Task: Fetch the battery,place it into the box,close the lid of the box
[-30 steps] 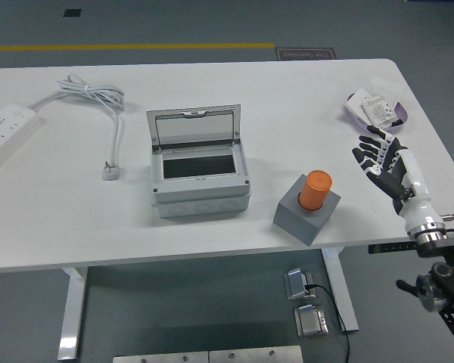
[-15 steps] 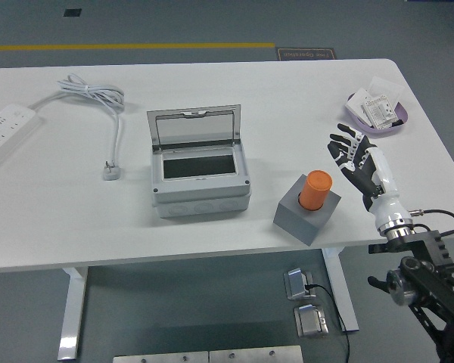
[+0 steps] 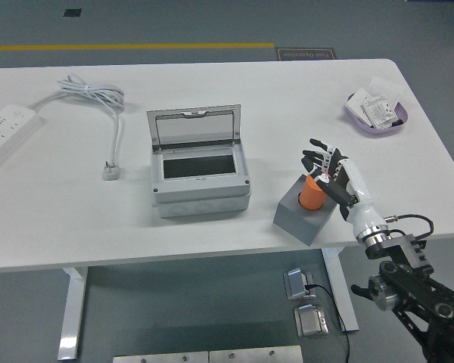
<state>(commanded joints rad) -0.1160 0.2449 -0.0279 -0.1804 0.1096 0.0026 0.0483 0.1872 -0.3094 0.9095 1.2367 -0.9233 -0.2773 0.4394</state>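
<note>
The orange cylindrical battery (image 3: 313, 192) stands upright in a grey block holder (image 3: 303, 212), leaving its sides exposed for grasping. The right hand (image 3: 329, 175), fingers spread, sits at its 2 o'clock. The grey lidded box (image 3: 200, 180) waits open at 9 o'clock.

White tabletop (image 3: 53, 219), near edge at bottom. Far left: white power strip (image 3: 6, 130), partly out of frame. Beside it, loose white cable (image 3: 115, 125) w/ plug end lying left of grey box (image 3: 200, 178). Box near centre, lid up. Right of box, near front edge: grey block (image 3: 301, 213) w/ orange battery (image 3: 313, 192) upright in it. Far right corner: purple tray (image 3: 363, 121) w/ white packets.
</note>
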